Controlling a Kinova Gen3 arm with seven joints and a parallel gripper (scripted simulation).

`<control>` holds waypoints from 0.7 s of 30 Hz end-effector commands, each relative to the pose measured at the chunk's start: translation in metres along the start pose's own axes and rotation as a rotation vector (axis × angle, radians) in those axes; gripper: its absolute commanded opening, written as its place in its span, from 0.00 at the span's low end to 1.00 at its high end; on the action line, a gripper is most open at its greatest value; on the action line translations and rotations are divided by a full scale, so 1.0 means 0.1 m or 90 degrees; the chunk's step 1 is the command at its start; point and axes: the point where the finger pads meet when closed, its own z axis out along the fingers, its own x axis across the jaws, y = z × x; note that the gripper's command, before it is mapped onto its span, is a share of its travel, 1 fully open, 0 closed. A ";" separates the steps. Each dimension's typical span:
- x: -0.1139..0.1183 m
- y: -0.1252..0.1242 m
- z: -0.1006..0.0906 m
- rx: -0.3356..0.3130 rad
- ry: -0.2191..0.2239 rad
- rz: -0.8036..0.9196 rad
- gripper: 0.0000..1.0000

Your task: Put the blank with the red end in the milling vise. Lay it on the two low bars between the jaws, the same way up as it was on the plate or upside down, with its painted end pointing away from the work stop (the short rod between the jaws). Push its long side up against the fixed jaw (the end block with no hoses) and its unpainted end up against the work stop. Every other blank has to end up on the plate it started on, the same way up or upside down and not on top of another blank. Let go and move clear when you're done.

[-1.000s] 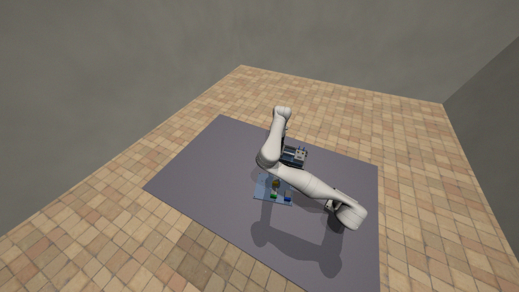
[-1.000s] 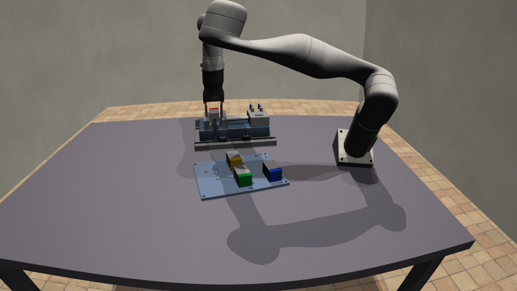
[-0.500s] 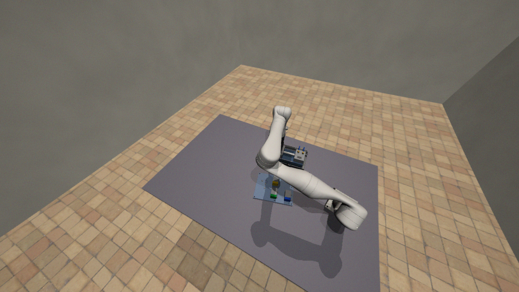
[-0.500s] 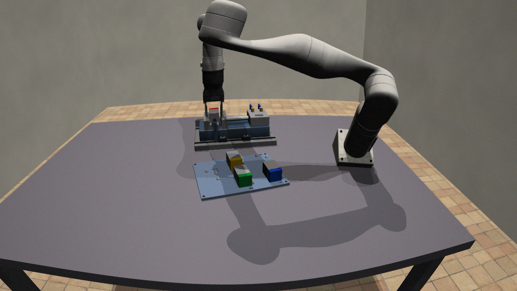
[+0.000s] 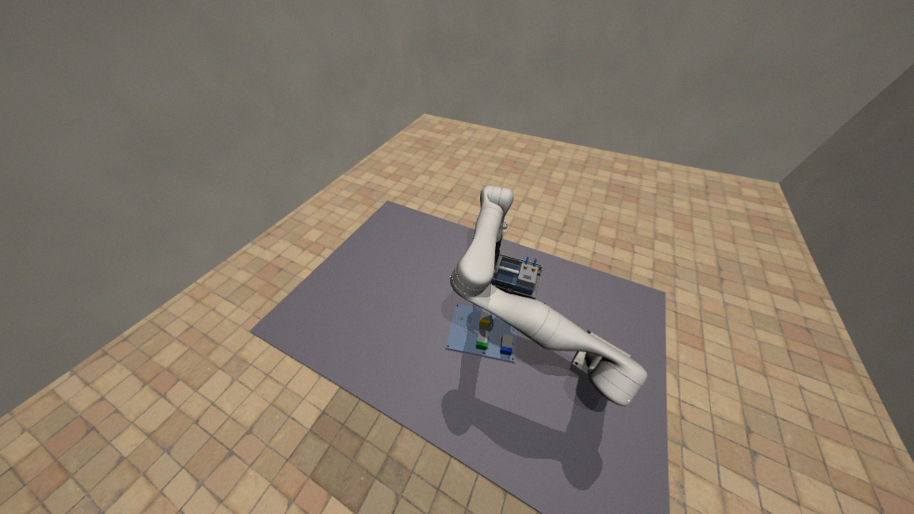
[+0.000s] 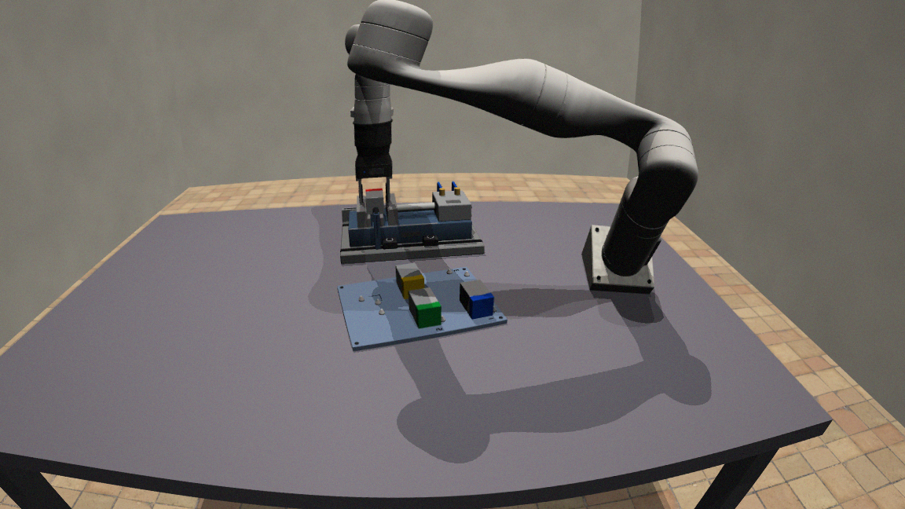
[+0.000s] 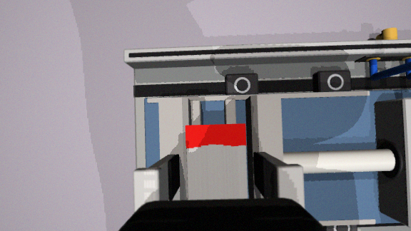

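Note:
The blank with the red end (image 7: 216,162) (image 6: 374,203) sits in the vise (image 6: 411,228) (image 5: 516,275) (image 7: 150,142), beside the end block with no hoses (image 6: 360,218). In the wrist view its red end points towards the rail with the two black clamps. My gripper (image 7: 216,169) (image 6: 374,188) is open, with a finger on each side of the blank and a gap on each side. The jaw with the hoses (image 6: 451,205) stands well apart from the blank. The arm hides the gripper in the top view.
The blue plate (image 6: 379,326) (image 5: 458,335) lies in front of the vise with a yellow-ended blank (image 6: 411,280) (image 5: 485,323), a green-ended blank (image 6: 425,307) (image 5: 481,343) and a blue-ended blank (image 6: 477,299) (image 5: 506,348). The arm's base (image 6: 621,272) stands at the right.

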 end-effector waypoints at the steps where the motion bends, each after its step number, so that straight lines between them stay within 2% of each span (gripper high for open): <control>1: 0.00 0.00 -0.01 0.001 -0.001 0.000 1.00; 21: 0.00 0.00 -0.03 0.001 -0.001 0.000 1.00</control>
